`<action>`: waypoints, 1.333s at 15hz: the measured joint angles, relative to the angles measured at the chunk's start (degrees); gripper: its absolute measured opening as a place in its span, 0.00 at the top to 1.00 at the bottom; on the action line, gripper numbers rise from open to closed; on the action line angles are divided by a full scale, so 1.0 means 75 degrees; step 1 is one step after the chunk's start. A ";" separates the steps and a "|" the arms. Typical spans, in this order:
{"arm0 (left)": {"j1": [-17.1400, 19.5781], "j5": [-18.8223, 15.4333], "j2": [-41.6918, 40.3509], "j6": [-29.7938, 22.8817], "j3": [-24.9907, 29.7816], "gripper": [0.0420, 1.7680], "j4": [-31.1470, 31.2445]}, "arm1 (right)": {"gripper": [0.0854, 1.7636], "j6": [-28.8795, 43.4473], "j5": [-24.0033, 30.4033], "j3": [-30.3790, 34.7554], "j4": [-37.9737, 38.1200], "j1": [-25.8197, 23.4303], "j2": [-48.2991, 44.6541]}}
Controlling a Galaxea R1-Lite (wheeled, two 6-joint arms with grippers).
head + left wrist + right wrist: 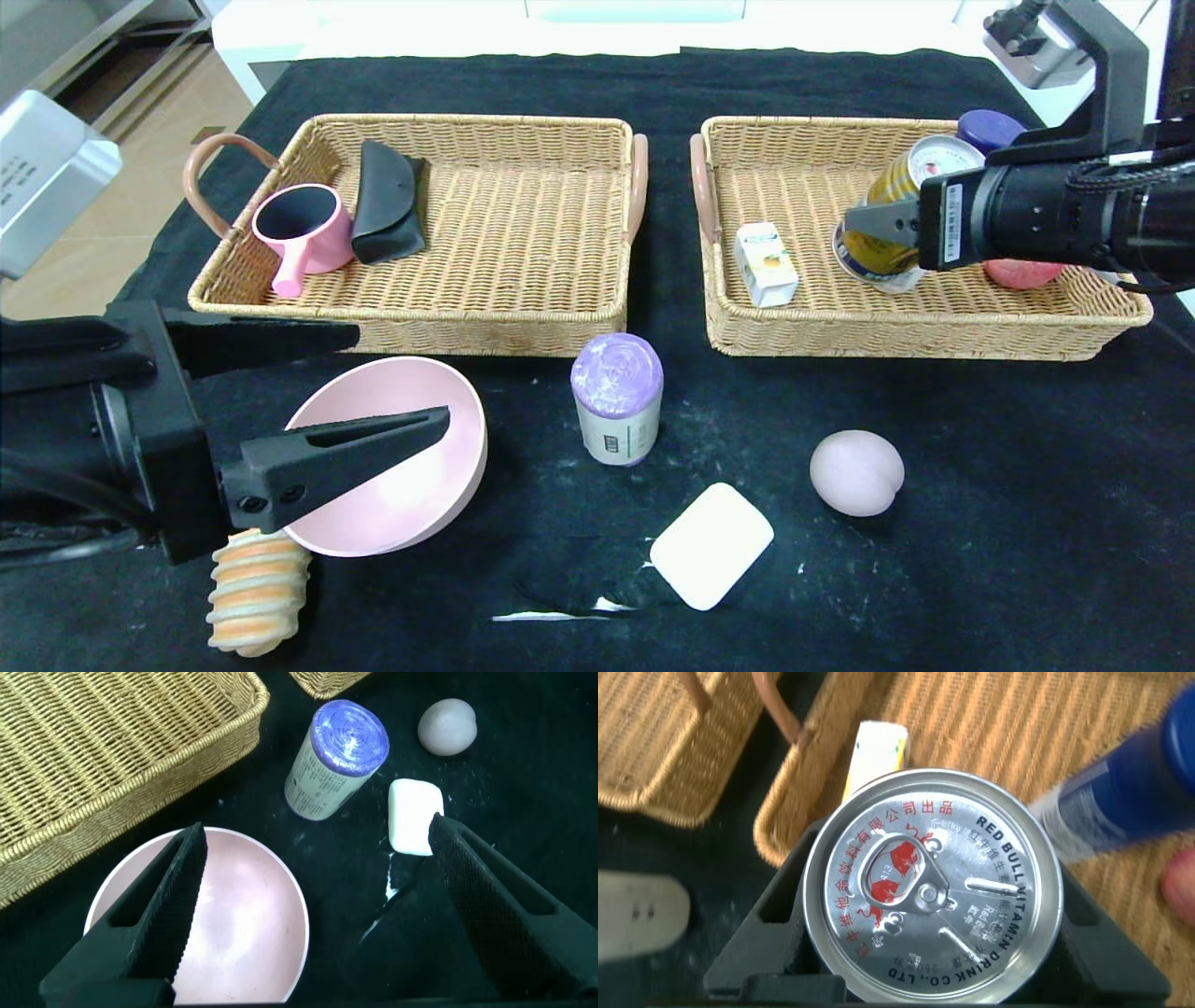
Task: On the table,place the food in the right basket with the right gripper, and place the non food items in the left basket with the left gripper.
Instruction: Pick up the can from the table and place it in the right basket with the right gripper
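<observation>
Gripping the Red Bull can [901,210] over the right basket [934,322], the right gripper [873,224] works while the left gripper [373,392] hovers wide-jawed above the pink bowl [420,495].

We see a table [980,448] covered in black cloth, dusted with pale specks near its front. Beyond its far edge runs a white counter [448,28]. To our left lies a tan tiled floor [121,177], with grey shelving [84,47] in the far corner. Light is even and bright across the whole surface.
</observation>
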 joint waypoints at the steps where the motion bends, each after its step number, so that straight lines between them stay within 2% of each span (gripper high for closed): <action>1: 0.0000 -0.0002 0.0000 0.0000 0.0003 0.03 0.0000 | 0.33 0.0003 -0.0132 -0.0195 -0.0158 0.0052 0.0213; 8: 0.0000 0.0000 0.0000 0.0000 0.0011 0.03 -0.0008 | 0.33 0.0003 -0.0783 -0.1154 -0.1052 0.0276 0.1411; 16: 0.0000 0.0000 0.0018 0.0008 0.0033 0.03 -0.0011 | 0.33 -0.0333 -0.1486 -0.1972 -0.2545 0.0424 0.2610; 20: 0.0000 0.0000 0.0026 0.0008 0.0044 0.03 -0.0011 | 0.34 -0.0353 -0.1595 -0.2404 -0.2648 0.0434 0.3022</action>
